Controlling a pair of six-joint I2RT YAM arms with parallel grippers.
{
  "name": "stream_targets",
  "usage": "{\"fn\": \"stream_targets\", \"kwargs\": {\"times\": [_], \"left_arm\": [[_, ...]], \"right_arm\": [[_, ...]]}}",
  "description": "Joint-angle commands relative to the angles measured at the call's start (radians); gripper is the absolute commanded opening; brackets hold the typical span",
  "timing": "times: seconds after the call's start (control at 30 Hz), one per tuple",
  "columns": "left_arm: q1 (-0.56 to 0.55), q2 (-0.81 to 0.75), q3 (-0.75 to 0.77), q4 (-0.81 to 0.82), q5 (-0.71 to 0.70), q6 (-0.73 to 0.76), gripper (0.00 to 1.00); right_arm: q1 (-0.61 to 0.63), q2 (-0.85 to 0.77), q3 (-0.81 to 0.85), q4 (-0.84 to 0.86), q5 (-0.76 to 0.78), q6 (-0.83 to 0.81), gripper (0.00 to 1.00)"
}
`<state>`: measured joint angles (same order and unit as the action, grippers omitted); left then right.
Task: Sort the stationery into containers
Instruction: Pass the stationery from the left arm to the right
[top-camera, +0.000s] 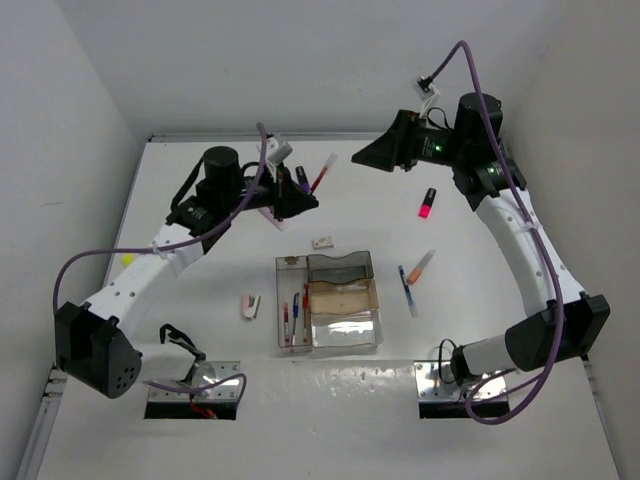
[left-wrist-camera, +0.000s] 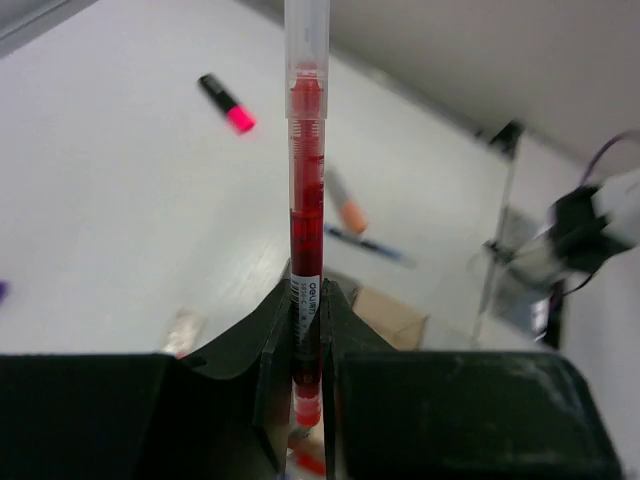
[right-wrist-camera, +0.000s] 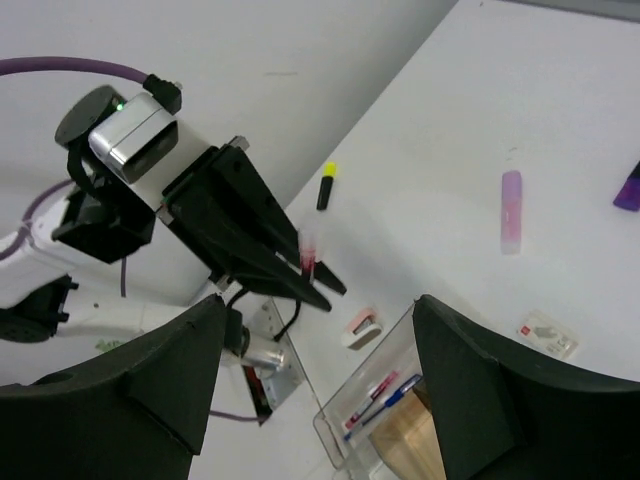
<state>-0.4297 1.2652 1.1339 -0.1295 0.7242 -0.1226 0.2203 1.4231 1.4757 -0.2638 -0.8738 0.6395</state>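
The step in hand is the carry of a red pen (left-wrist-camera: 307, 200). The left end effector (left-wrist-camera: 305, 305) is pinched almost closed on the pen's lower barrel and holds it clear of the tabletop (top-camera: 200, 290) near the middle, well apart from the containers. The right end effector (top-camera: 362, 156) hangs high near the middle as well, jaws spread wide with nothing between them.

As I judge it, the next move calls for handing the pen to the right end effector before it goes over the long narrow tray (top-camera: 279, 320), where other pens already lie. The pen should be turned lengthwise along that tray before release, since a slim barrel dropped crosswise would likely bridge the walls.

The pen is a slender cylinder of translucent plastic, with red ink showing through and a white printed band at the grip; it looks smooth and probably slippery. The trays are rigid, thin-walled, see-through rectangles: a grey tray (top-camera: 340, 268), an amber tray (top-camera: 343, 297) and a clear tray (top-camera: 348, 332) sit beside the long one. Loose on the matte white tabletop lie a stubby pink highlighter (top-camera: 426, 203), an orange highlighter (top-camera: 421, 265), a thin blue pen (top-camera: 407, 290) and a small flat white eraser (top-camera: 322, 242)
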Motion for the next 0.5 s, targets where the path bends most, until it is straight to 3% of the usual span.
{"fn": "stream_targets", "kwargs": {"times": [0.0, 0.1, 0.33, 0.4, 0.47], "left_arm": [[0.011, 0.01, -0.022, 0.321, 0.112, -0.483, 0.0], [0.017, 0.031, -0.048, 0.441, 0.135, -0.619, 0.0], [0.013, 0.042, -0.056, 0.49, 0.156, -0.655, 0.0], [0.008, 0.04, -0.062, 0.49, 0.156, -0.658, 0.0], [0.006, 0.037, -0.06, 0.49, 0.159, -0.655, 0.0]], "right_arm": [[0.011, 0.008, -0.008, 0.164, 0.055, 0.115, 0.75], [0.043, 0.034, 0.003, 0.19, 0.091, 0.123, 0.74], [0.106, 0.088, 0.047, 0.231, 0.121, 0.15, 0.69], [0.123, 0.097, 0.057, 0.241, 0.119, 0.157, 0.63], [0.134, 0.109, 0.072, 0.248, 0.118, 0.161, 0.48]]}}
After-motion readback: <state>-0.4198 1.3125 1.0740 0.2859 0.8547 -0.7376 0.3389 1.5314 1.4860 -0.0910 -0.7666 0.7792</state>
